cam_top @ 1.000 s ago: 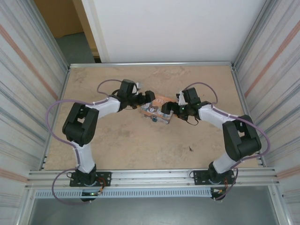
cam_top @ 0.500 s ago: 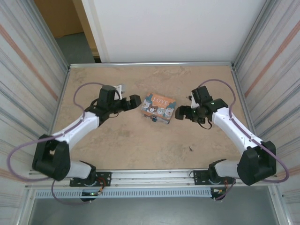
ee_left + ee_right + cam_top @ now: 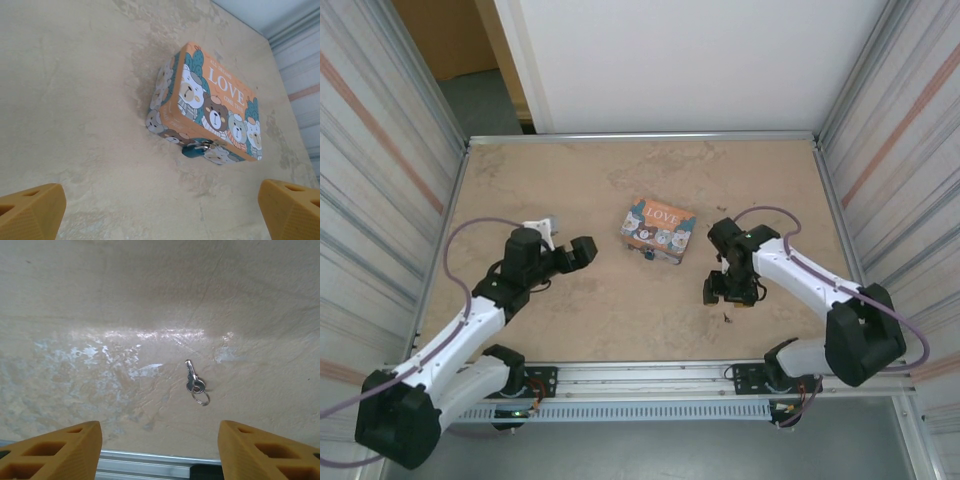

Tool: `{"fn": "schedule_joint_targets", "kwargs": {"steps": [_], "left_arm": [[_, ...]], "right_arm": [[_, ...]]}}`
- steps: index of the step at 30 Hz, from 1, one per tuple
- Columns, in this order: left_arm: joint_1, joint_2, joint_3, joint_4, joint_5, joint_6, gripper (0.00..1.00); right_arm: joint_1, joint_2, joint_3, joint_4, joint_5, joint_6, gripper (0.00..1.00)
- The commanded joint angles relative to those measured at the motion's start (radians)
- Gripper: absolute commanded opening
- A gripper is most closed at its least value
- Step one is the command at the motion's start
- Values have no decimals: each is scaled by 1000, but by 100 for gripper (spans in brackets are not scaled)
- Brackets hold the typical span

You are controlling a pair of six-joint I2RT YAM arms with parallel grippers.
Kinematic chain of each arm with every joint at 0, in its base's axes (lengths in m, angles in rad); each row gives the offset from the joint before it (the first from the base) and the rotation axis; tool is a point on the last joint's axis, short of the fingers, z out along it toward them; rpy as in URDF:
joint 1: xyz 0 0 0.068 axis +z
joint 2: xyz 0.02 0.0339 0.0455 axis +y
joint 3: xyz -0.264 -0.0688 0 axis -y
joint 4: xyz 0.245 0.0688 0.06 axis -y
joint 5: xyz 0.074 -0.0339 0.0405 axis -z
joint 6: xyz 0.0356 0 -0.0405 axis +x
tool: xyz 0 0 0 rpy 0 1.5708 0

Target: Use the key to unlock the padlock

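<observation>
The small blue padlock (image 3: pixel 648 254) with a silver shackle hangs on the near side of the orange-and-teal LOVE tin (image 3: pixel 658 229). In the left wrist view the padlock (image 3: pixel 195 149) sits at the tin's (image 3: pixel 210 105) lower edge, well ahead of my open left gripper (image 3: pixel 160 215). From above, the left gripper (image 3: pixel 588 252) stands to the left of the tin, apart from it. The silver key (image 3: pixel 194 382) on its ring lies flat on the table just ahead of my right gripper (image 3: pixel 160 450), whose jaws stand apart and hold nothing. Seen from above, the right gripper (image 3: pixel 728 294) hovers over the key (image 3: pixel 725 318).
The metal rail (image 3: pixel 150 460) at the table's near edge runs on the near side of the key. Corrugated walls (image 3: pixel 390 200) close in both sides. Bare tabletop (image 3: pixel 620 300) lies between the tin and the rail.
Both arms have drawn back from the tin. The left gripper went left and nearer; the right swung toward the near edge over the key, its jaws narrowing somewhat.
</observation>
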State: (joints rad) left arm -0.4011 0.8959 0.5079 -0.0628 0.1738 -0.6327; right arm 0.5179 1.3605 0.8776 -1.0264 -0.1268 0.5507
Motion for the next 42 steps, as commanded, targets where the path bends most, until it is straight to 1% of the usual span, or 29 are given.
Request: {"fn": "schedule_joint_targets", "kwargs": {"steps": [1, 6, 8, 11, 17, 21, 32, 37, 42], "left_arm": [[-4, -65, -27, -32, -89, -18, 99], [-3, -127, -50, -63, -134, -11, 99], [-1, -143, -54, -68, -139, -7, 99], [1, -154, -54, -79, -147, -2, 99], [16, -157, -57, -88, -144, 11, 99], [27, -160, -57, -89, -134, 11, 99], [34, -162, -58, -92, -130, 16, 99], [38, -169, -55, -100, -131, 21, 99], [40, -179, -57, -108, -132, 23, 99]], "right_arm": [[9, 42, -31, -23, 23, 53, 55], [11, 71, -72, 33, 34, 73, 47], [12, 91, -79, 42, 33, 77, 42], [13, 108, -94, 56, 39, 83, 37], [15, 130, -105, 60, 73, 90, 33], [16, 140, -100, 50, 82, 94, 33], [16, 193, -71, 40, 62, 72, 31], [19, 220, -56, 45, 59, 62, 28], [30, 229, -48, 44, 57, 60, 23]]}}
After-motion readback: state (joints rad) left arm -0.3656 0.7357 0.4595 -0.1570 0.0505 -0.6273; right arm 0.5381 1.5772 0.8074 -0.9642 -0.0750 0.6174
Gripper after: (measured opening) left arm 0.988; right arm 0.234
